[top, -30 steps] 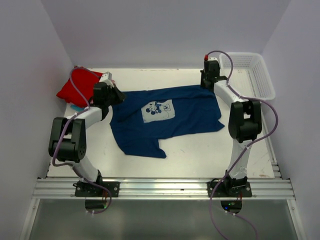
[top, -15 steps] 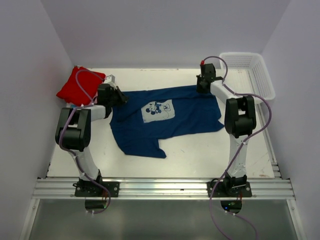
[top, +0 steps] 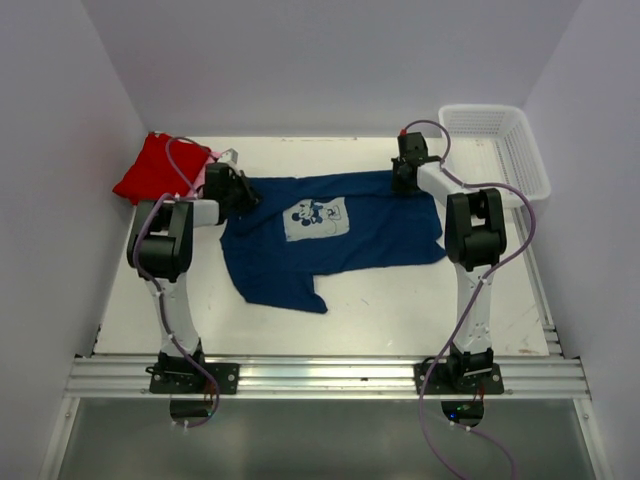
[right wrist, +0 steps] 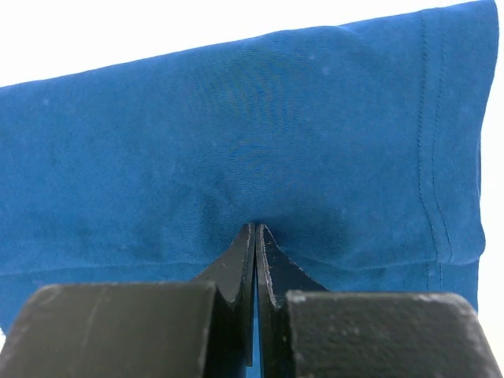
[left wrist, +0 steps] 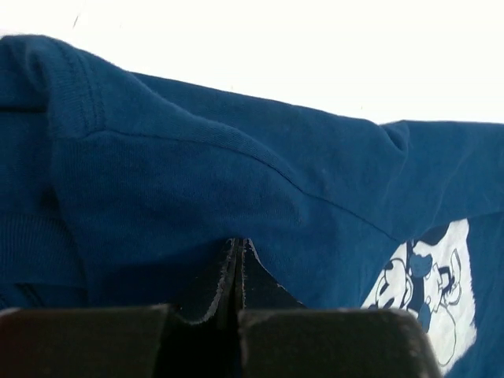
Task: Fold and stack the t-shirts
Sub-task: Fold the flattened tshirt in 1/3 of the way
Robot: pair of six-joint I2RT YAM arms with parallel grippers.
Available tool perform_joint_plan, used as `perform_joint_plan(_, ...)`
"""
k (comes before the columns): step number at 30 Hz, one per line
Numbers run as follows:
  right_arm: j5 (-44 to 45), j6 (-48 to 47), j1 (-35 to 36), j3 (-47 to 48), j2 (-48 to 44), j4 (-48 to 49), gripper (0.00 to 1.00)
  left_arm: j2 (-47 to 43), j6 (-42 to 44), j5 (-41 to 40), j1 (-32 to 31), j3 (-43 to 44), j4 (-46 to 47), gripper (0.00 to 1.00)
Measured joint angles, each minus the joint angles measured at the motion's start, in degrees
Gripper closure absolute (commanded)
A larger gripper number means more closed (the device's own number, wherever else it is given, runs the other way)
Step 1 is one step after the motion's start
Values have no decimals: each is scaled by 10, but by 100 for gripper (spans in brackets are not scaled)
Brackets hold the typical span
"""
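A large navy blue t-shirt [top: 370,235] lies spread across the middle of the table, its pale cartoon print [top: 316,218] facing up. My left gripper [top: 245,192] is at the shirt's far left edge. In the left wrist view that gripper [left wrist: 239,240] is shut, its tips pressing on the navy cloth [left wrist: 197,173] near a shoulder seam. My right gripper [top: 400,182] is at the far right edge. In its wrist view the right gripper [right wrist: 255,227] is shut on the cloth [right wrist: 236,134] near a stitched hem. A red t-shirt [top: 155,168] lies folded at the back left.
A white mesh basket [top: 520,150] stands at the back right corner, just right of the right arm. White walls close in the table on three sides. Bare table [top: 400,300] shows between the shirt and the arm bases.
Both arms have swung their elbows inward. The grippers stay shut on the navy shirt's far edge, and its near sleeve has drawn back slightly.
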Motion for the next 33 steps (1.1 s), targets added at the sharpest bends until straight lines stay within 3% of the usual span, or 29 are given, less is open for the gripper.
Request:
perform_joint_plan(6, 12, 0, -1, 5, 2, -4, 100, 78, 0, 12, 0, 116, -20, 100)
perform_joint_plan(14, 18, 2, -11, 83, 49, -28, 100, 186, 0, 35, 0, 303, -85, 100)
perform_joint_plan(17, 21, 4, -15, 106, 63, -34, 100, 200, 0, 46, 0, 326, -92, 100)
perform_joint_plan(21, 27, 7, -16, 111, 66, -35, 100, 192, -6, 65, 0, 308, -69, 100)
perform_joint_plan(25, 27, 14, -16, 51, 35, 10, 100, 121, -13, 76, 0, 212, -36, 100)
perform_joint_plan(28, 25, 18, -16, -35, -27, 49, 100, 34, -7, 78, 0, 149, -27, 100)
perform_joint_plan(33, -17, 27, -14, -127, -163, 84, 100, -158, 16, 76, -7, 70, -24, 89)
